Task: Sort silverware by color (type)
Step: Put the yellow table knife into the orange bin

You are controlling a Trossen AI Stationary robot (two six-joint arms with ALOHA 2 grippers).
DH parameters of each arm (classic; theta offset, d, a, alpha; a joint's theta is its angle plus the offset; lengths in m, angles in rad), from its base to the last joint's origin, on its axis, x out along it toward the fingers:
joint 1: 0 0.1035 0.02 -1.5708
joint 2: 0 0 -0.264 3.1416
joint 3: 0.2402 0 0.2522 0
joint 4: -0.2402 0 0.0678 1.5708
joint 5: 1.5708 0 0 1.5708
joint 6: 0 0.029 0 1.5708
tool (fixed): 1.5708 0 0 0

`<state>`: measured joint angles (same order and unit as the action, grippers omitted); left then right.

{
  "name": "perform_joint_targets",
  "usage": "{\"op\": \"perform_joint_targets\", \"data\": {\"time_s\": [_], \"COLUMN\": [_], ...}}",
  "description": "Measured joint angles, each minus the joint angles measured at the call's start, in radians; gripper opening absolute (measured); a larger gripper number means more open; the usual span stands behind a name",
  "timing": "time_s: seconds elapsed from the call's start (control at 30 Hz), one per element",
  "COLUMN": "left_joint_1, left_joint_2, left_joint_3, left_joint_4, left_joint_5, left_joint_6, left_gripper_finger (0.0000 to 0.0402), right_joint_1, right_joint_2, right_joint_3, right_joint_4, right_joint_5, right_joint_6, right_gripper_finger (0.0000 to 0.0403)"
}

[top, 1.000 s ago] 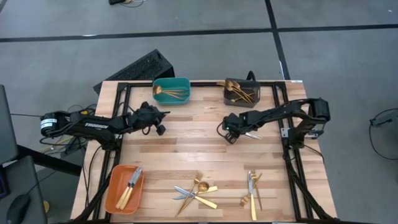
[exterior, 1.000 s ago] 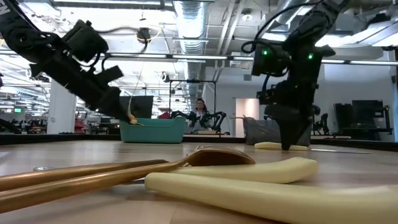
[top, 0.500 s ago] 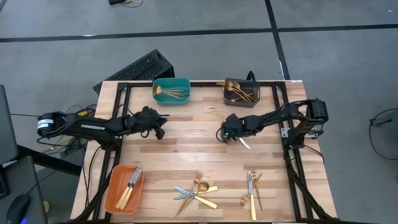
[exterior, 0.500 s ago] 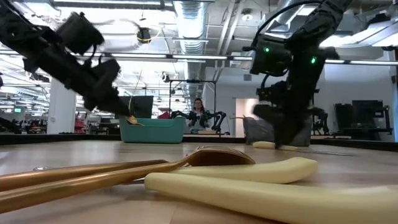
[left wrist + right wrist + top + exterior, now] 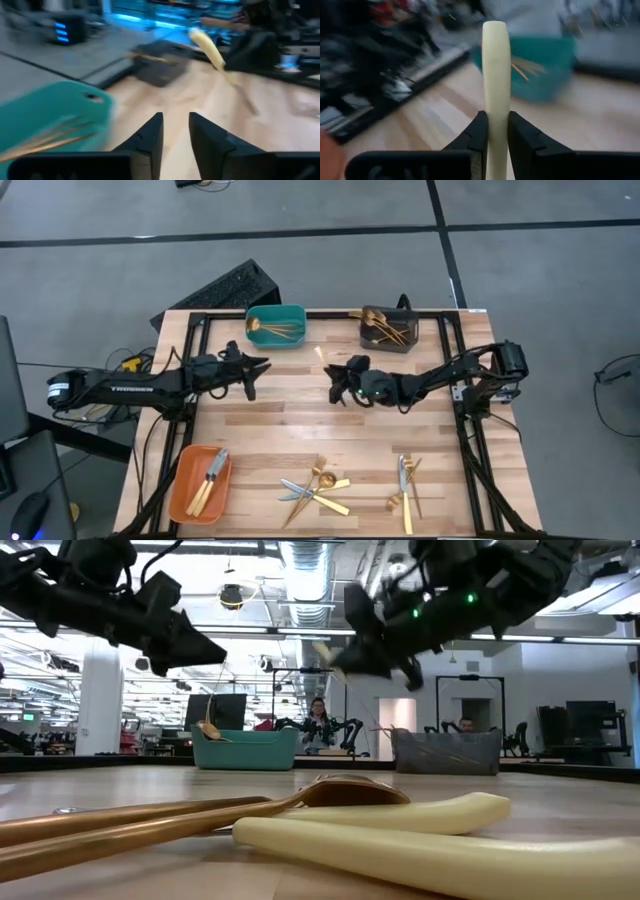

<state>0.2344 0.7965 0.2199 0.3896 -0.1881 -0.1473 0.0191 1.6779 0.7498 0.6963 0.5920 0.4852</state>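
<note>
Silverware is spread over several spots on my table (image 5: 300, 415): a loose pile of gold pieces and knives (image 5: 315, 488) at the lower middle of the high view, a second small group (image 5: 405, 480) to its right, some knives in the orange bin (image 5: 198, 483) at lower left, gold pieces in the teal bin (image 5: 276, 326) at the upper middle, and more in the dark grey bin (image 5: 388, 327) to its right.

My right gripper (image 5: 493, 131) sits near the middle of the high view, and its jaws are clamped on the pale handle of a knife (image 5: 495, 75); in the right wrist view the handle stands straight up between them. In the high view the pale handle end shows just left of and above that gripper, over the table.

My left gripper (image 5: 175, 131) hangs left of centre, below the teal bin, jaws parted with a narrow gap and nothing in it.
</note>
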Motion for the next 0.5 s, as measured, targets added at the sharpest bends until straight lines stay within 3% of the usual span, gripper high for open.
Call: {"op": "perform_joint_targets", "data": {"time_s": [0.13, 0.23, 0.33, 0.5], "left_joint_1": [-0.001, -0.006, -0.019, -0.048], "left_joint_2": [0.053, 0.109, 0.200, 0.389], "left_joint_3": [-0.001, -0.001, -0.001, -0.001], "left_joint_4": [0.057, 0.151, 0.309, 0.646], "left_joint_5": [0.154, 0.165, 0.173, 0.279], "left_joint_6": [-0.037, -0.014, 0.022, 0.033], "left_gripper_finger": [0.0115, 0.0138, 0.0153, 0.0157], "right_joint_1": [0.031, 0.044, 0.038, 0.035], "right_joint_2": [0.000, 0.000, 0.011, 0.012], "right_joint_3": [0.000, 0.000, 0.002, 0.019], "right_joint_4": [0.104, 0.187, 0.296, 0.428], "right_joint_5": [-0.068, -0.154, -0.232, -0.358], "right_joint_6": [-0.209, -0.314, -0.360, -0.469], "right_gripper_finger": [0.0074, 0.0074, 0.0074, 0.0074]}}
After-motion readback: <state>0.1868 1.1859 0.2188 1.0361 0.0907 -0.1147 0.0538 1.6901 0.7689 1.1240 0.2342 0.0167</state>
